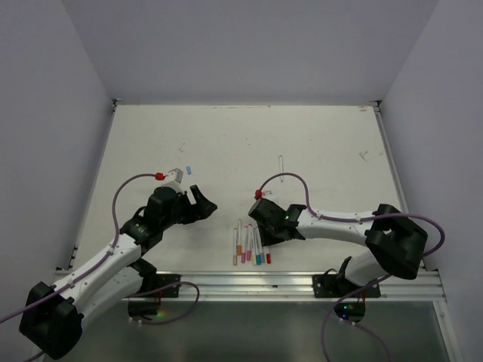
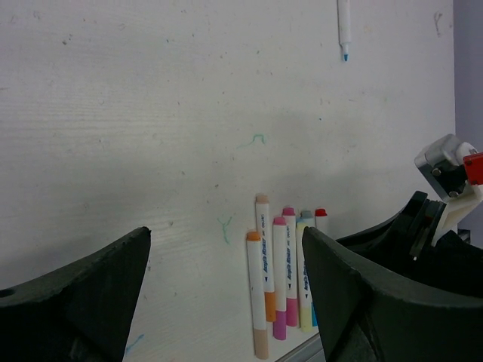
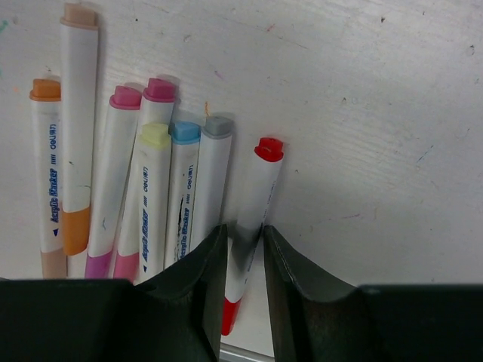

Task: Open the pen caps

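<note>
your right gripper [image 3: 244, 231] had its jaws drawn in close on either side of the red-ended pen [image 3: 256, 188], low on the barrel; you couldn't tell from the wrist view whether they were pressing it or just flanking it. those same fingers [image 3: 189, 302] blocked the near ends of the neighbouring pens, and only a sliver of red showed below them, so the caps at that end were mostly hidden. the row of pens [image 3: 185, 196] lay side by side on the table [image 1: 317, 136], touching, near its front edge, with tan, orange, pink, yellow, blue and grey ends showing. from overhead the row was small but some of its colours could be made out, and the gripper body covered the jaws. your left gripper [image 2: 225, 234] hung with its jaws wide apart and nothing between them, well to the left of the row. its camera showed what the right one didn't: a lone pen [image 2: 345, 30] far out on the table, cut off by the top edge, its blue tip bare. only the overhead view showed a small blue cap [image 1: 189, 169] lying apart, beyond the left gripper.
</note>
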`<state>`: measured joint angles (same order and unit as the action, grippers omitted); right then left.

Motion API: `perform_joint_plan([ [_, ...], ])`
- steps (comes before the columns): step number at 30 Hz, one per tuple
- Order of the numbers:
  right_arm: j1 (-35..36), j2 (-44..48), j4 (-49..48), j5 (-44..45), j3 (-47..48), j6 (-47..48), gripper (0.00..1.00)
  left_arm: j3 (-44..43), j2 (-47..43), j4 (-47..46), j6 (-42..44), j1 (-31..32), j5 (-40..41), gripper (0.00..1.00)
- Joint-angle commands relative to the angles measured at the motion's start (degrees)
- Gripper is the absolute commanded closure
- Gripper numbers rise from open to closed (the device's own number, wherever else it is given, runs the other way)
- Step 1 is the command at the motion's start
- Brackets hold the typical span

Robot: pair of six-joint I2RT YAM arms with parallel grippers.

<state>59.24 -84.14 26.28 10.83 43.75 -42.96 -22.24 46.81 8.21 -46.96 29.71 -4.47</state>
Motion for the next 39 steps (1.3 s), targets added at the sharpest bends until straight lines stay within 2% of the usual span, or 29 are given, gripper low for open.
perform_joint_plan([
  [1, 1.0, -1.5, -1.5, 3.0, 0.0, -2.0, 0.71, -0.2, -1.3, 0.7, 0.2, 0.4, 0.6, 0.16],
  [6, 2.4, -3.6, -1.2, 5.2, 0.0, -3.3, 0.71, -0.2, -1.5, 0.8, 0.5, 0.3, 0.3, 0.16],
  [7, 2.5, -3.7, -1.1, 5.6, -0.1, -3.3, 0.77, -0.2, -1.5, 0.8, 0.6, 0.4, 0.2, 0.17],
  [9, 2.8, -3.7, -0.7, 6.7, -0.2, -3.6, 0.78, -0.3, -1.4, 0.6, 0.7, 0.4, -0.1, 0.18],
  [12, 2.8, -2.5, 0.2, 8.1, -0.3, -3.5, 0.92, -0.3, -1.4, 0.1, 1.0, 0.4, -1.1, 0.19],
  [13, 2.9, -2.1, 0.3, 8.3, -0.2, -3.4, 1.0, -0.3, -1.5, -0.6, 1.0, 0.5, -1.6, 0.2],
  [15, 2.9, -0.7, 1.7, 8.8, 0.7, -2.7, 1.0, 0.2, -1.6, -2.6, 1.7, 0.5, -4.4, 0.2],
  [18, 2.5, 1.2, 3.0, 7.3, 3.0, -0.6, 1.0, 3.8, -2.9, -15.4, 2.7, 0.5, -14.3, 0.24],
  [19, 2.3, 2.8, 3.2, 7.2, 3.8, 0.0, 1.0, 5.0, -3.9, -23.6, 2.5, 0.6, -19.8, 0.26],
  [22, 0.1, 6.2, 4.5, 6.0, 6.8, 1.8, 1.0, 7.6, -3.7, -34.0, 0.6, 1.2, -25.6, 0.32],
  [27, -5.5, 11.9, 1.2, 0.3, 10.0, 5.1, 1.0, 5.7, -0.1, -36.0, 2.0, 5.4, -25.6, 0.32],
  [33, -6.4, 19.2, -7.3, -2.0, 10.4, 4.6, 1.0, 5.6, 2.4, -41.5, 2.5, 12.3, -21.4, 0.34],
  [39, -6.5, 23.0, -15.6, -5.6, 8.1, 2.9, 1.0, 5.7, 5.1, -47.6, 1.1, 14.1, -21.9, 0.34],
])
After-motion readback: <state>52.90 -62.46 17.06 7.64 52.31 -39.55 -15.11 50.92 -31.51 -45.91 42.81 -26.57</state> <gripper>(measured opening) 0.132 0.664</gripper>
